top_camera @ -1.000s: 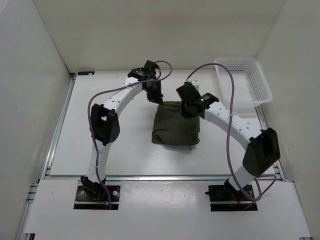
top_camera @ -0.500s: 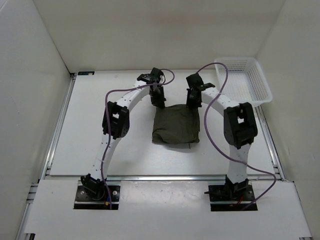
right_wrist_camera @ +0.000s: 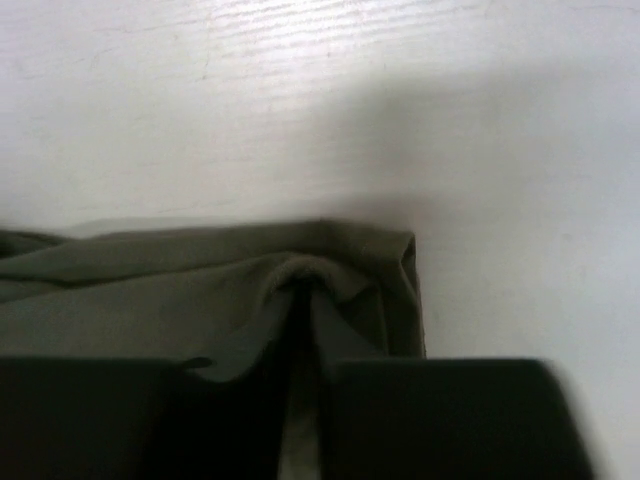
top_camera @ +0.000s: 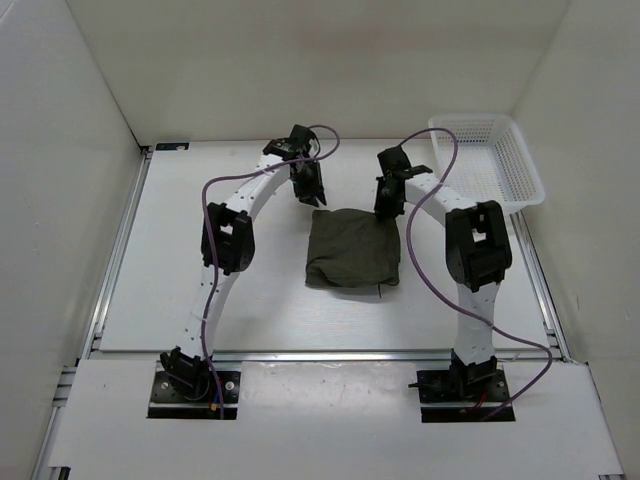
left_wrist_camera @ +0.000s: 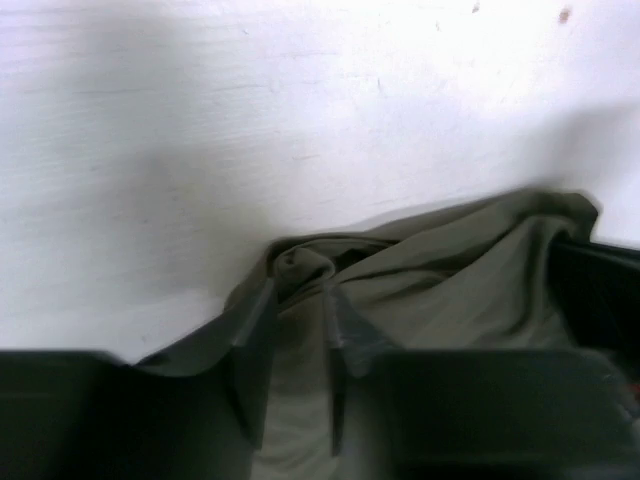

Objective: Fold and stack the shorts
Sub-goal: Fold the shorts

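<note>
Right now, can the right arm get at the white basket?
Probably yes: the white basket sits just right of the right gripper, nothing between, but it must first finish releasing the shorts.

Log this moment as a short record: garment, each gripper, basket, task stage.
garment: dark olive shorts, folded into a rough rectangle, lying on the table between the arms
left gripper: at the far left corner of the shorts, fingers opening, having let go of the fabric
right gripper: at the far right corner, fingers nearly together on a fabric fold
basket: white mesh, far right corner of the table, apart from the shorts
task stage: fold laid down; left corner released, right corner just being released
</note>
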You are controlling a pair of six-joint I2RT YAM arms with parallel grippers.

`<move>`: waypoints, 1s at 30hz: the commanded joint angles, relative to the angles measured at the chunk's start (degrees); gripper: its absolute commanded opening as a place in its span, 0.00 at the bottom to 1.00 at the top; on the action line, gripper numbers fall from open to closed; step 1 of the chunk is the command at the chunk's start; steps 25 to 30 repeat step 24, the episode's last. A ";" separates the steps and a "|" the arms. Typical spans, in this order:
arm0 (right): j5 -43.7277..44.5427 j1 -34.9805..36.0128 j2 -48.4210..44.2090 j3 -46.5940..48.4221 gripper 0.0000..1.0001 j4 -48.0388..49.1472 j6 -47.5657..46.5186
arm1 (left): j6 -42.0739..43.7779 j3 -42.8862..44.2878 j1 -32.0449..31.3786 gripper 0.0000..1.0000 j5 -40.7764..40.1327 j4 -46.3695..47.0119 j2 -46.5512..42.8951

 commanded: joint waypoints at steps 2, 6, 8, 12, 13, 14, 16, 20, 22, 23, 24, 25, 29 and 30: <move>0.46 0.12 -13.70 -0.01 0.43 -2.56 0.60 | 3.79 5.85 1.81 0.61 -0.68 -4.22 -8.97; 4.85 0.12 -22.67 -0.01 0.80 -5.98 1.13 | 4.94 3.33 3.21 1.00 -1.22 -6.16 -17.41; 7.31 0.65 -27.41 -0.01 0.83 -9.13 1.65 | 4.94 0.96 3.22 1.00 -2.44 -6.17 -21.45; 14.51 0.65 -38.81 -5.09 0.95 -13.10 1.66 | 6.17 -8.95 3.74 1.00 -11.29 -8.09 -34.87; 17.40 0.65 -40.94 -8.15 0.99 -14.24 1.66 | 6.17 -11.42 3.74 1.00 -12.80 -8.10 -37.53; 18.82 0.65 -42.88 -9.48 1.00 -15.21 1.66 | 6.17 -14.23 3.74 1.00 -14.30 -8.10 -40.25; 21.11 0.65 -47.80 -12.99 1.00 -17.58 2.27 | 6.17 -24.24 4.88 1.00 -18.08 -7.14 -49.21; 26.12 0.13 -54.92 -17.92 1.00 -25.73 6.56 | 4.86 -41.21 6.12 1.00 -20.28 -3.44 -64.60; 26.92 0.12 -56.95 -20.21 0.99 -26.56 6.58 | 4.07 -47.88 6.82 1.00 -20.98 -3.44 -71.81; 26.92 0.12 -58.18 -22.31 0.99 -27.25 6.58 | 3.28 -49.75 7.34 1.00 -22.04 -3.44 -73.92; 26.92 0.12 -58.80 -23.11 0.99 -27.26 7.19 | 3.27 -51.25 7.35 1.00 -22.92 -3.44 -75.77; 26.92 0.12 -58.80 -23.11 0.99 -27.26 7.19 | 3.27 -51.25 7.35 1.00 -22.92 -3.44 -75.77; 26.92 0.12 -58.80 -23.11 0.99 -27.26 7.19 | 3.27 -51.25 7.35 1.00 -22.92 -3.44 -75.77; 26.92 0.12 -58.80 -23.11 0.99 -27.26 7.19 | 3.27 -51.25 7.35 1.00 -22.92 -3.44 -75.77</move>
